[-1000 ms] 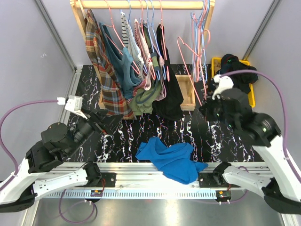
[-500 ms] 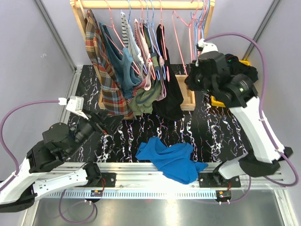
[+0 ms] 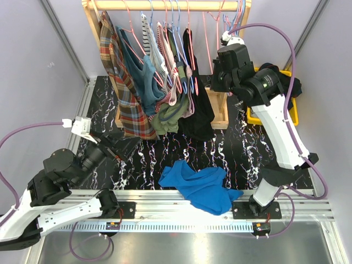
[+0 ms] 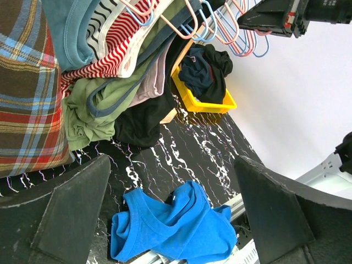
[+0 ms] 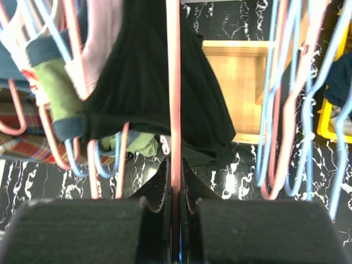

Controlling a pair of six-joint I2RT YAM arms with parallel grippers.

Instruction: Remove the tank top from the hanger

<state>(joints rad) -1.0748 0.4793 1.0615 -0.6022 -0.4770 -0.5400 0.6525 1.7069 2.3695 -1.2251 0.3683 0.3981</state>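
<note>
Right pincer (image 5: 174, 165) pinches a stiff wire hanger (image 5: 174, 82) at the rack (image 3: 165, 5); left pincer (image 4: 170, 165) spread. Tank top (image 3: 201, 184), in front of rack, appears light and limp; grasp a strap.

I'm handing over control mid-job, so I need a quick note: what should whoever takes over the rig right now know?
The right end effector is shut on a bare pink hanger, held up near the rail. Whether the hook sits on the rail cannot be told.
The left end effector is open and empty, high over the table on the left.
The blue tank top lies crumpled at the table's near edge, on no hanger.
Done: the top is off the hanger.
Left: probably hook the hanger on the rail, let go, and draw the right arm back.
</note>
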